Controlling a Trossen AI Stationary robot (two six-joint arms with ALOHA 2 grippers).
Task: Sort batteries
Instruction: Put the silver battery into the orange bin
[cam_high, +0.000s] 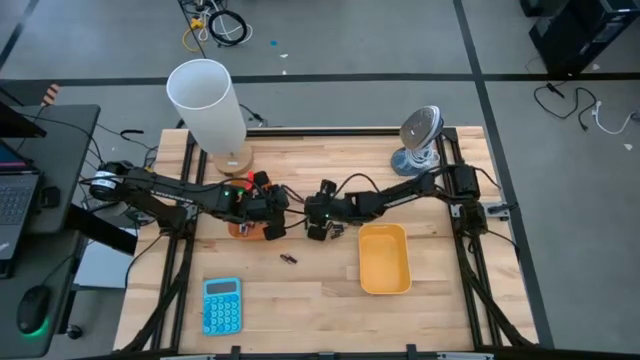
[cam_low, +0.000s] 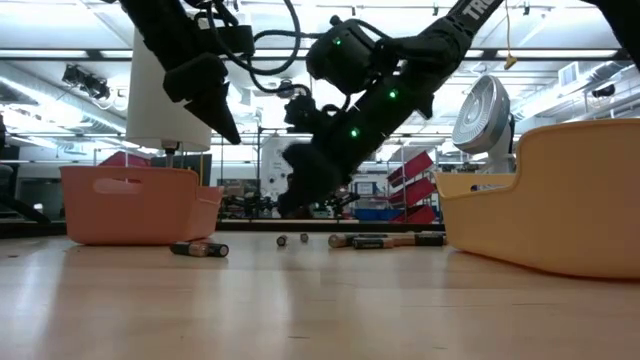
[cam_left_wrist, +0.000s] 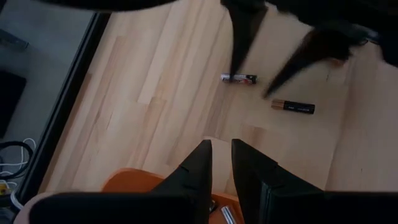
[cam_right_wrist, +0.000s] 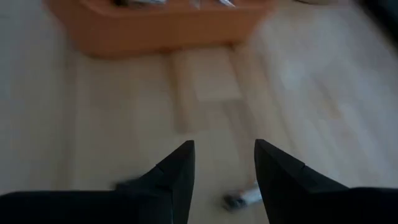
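High view shows you both arms meeting mid-counter (cam_high: 300, 300). Left pincer (cam_left_wrist: 219, 163) hangs over the orange tray (cam_left_wrist: 134, 182), fingers nearly together, holding nothing. Right pincer (cam_right_wrist: 224, 167) stands spread above the wood. Two batteries (cam_left_wrist: 239, 78) lie flat beyond the left fingers, long axes roughly parallel, apart from each other.
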